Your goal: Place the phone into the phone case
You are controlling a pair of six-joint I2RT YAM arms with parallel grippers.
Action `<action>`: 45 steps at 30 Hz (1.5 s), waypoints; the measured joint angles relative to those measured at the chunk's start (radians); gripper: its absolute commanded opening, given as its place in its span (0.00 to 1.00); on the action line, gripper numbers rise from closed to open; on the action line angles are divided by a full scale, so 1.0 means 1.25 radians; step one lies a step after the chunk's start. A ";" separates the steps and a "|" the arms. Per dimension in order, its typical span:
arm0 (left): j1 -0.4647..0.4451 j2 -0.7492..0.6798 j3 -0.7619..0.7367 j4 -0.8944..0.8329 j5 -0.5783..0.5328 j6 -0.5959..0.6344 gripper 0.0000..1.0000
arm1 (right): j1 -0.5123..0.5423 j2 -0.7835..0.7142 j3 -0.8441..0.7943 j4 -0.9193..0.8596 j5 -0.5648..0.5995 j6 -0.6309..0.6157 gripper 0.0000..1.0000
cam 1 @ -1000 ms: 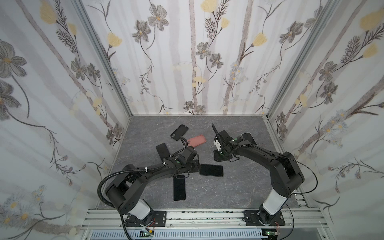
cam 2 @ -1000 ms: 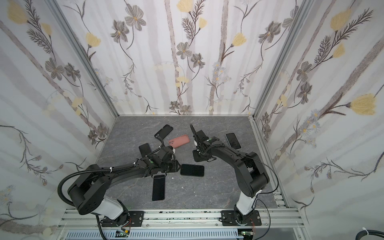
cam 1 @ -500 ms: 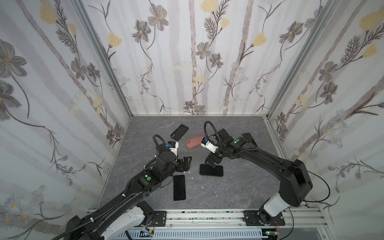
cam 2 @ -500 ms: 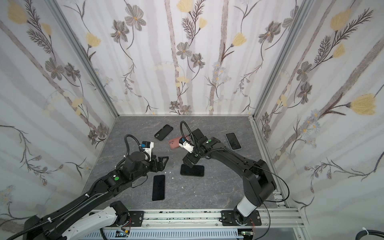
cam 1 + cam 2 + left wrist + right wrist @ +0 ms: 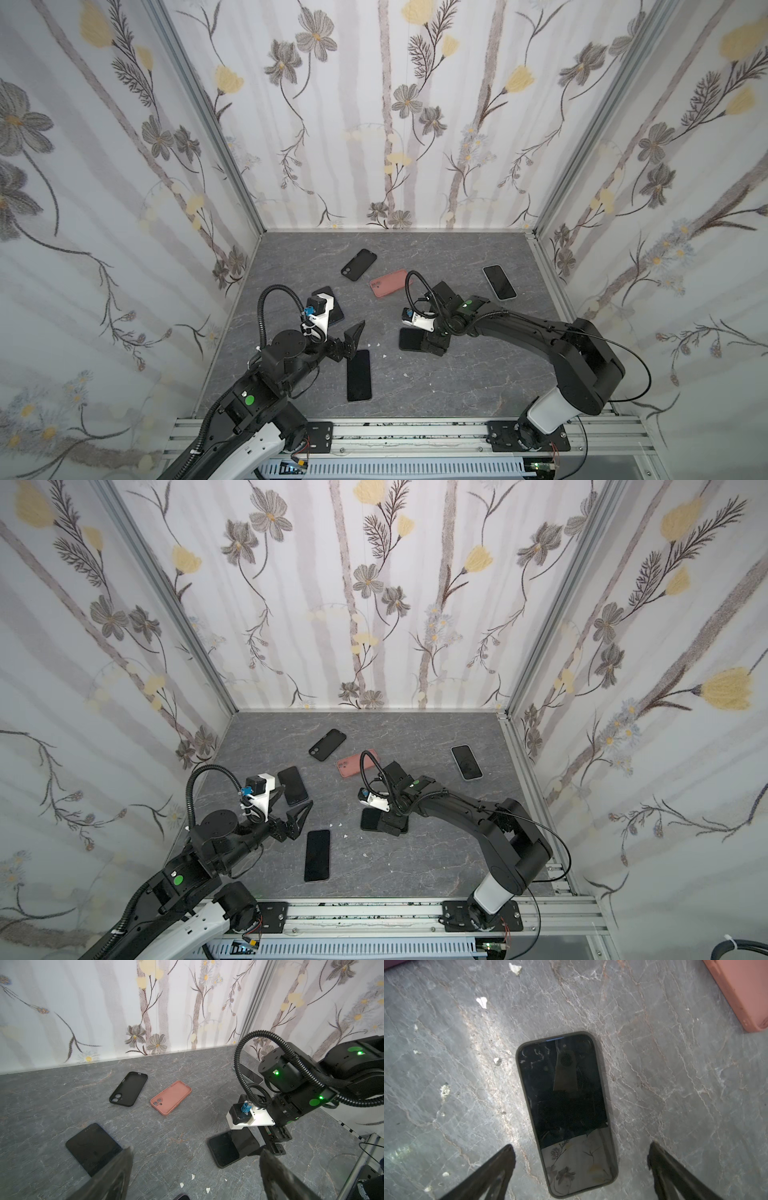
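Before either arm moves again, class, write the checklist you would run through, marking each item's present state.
1. Right gripper open, holding nothing: ok.
2. Left gripper open, holding nothing: ok.
3. Dark-rimmed phone flat on the table, under the right gripper: ok.
4. That phone fully seated in its rim: cannot tell.
5. Pink case empty, opening up: ok.
6. Black case empty, opening up: ok.
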 measured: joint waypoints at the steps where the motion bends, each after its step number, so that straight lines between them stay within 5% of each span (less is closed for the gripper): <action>1: 0.000 0.000 -0.001 0.000 0.000 0.000 0.95 | 0.000 0.003 0.000 0.004 -0.002 -0.011 1.00; 16: 0.000 0.007 0.036 -0.052 -0.020 -0.034 0.93 | -0.009 0.189 0.102 -0.057 -0.061 -0.054 0.98; 26: 0.000 -0.015 0.039 -0.078 -0.038 -0.046 0.93 | -0.013 0.242 0.145 -0.058 -0.049 -0.001 0.76; 30: 0.000 -0.006 0.038 -0.078 -0.047 -0.048 0.93 | -0.022 0.261 0.178 -0.079 -0.040 0.040 0.75; 45: 0.000 0.067 0.007 -0.035 -0.076 -0.117 0.92 | -0.271 0.361 0.313 -0.023 0.008 0.284 0.70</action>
